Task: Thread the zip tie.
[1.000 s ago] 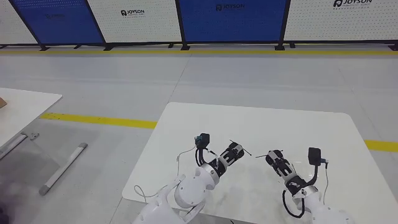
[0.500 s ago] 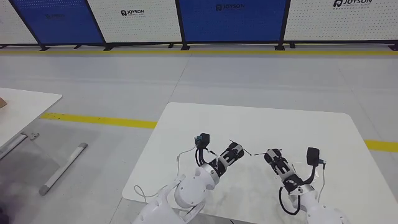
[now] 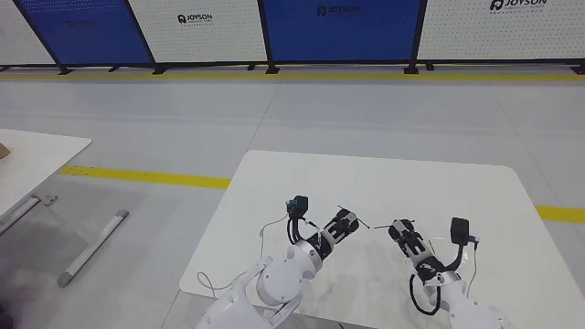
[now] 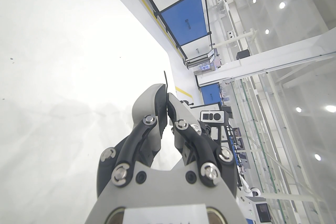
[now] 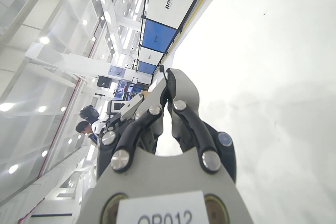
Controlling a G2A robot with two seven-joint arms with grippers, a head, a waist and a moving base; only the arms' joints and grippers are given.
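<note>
Pinching a thin black zip tie, the left end effector hangs over the bench; the right end effector, also over it, clamps a black tip.

Matt table, plastic zip tie

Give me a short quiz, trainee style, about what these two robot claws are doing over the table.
1. True or false: the left gripper is wide open with nothing in it.
2. What sticks out past the left gripper's fingertips? A) a thin black zip tie B) a red cable C) a screwdriver
3. Fill in the blank: the right gripper is over a ____ table.

Key: 1 false, it is shut on the zip tie; 2 A; 3 white.
</note>
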